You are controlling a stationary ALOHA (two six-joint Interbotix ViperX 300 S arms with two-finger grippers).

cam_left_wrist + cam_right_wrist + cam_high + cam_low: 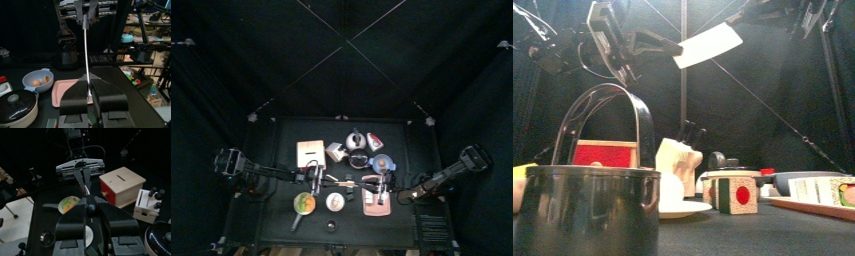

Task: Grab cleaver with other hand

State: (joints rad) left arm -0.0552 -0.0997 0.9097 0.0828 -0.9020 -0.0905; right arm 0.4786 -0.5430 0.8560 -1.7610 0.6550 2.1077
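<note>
Front view, nearest first: a dark pot (587,210) with an upright bail handle stood large at the table's front edge. Behind it were a red-fronted box (604,153), a pale plate (684,210) and a small cube (738,194). High above these hung the cleaver (710,45), its pale blade held up in the air between the two arms. Left gripper (89,87) had its jaws nearly closed around the blade's edge. Right gripper (89,205) was clamped narrowly on the cleaver's other end. A pink board (67,92) lay on the table below.
</note>
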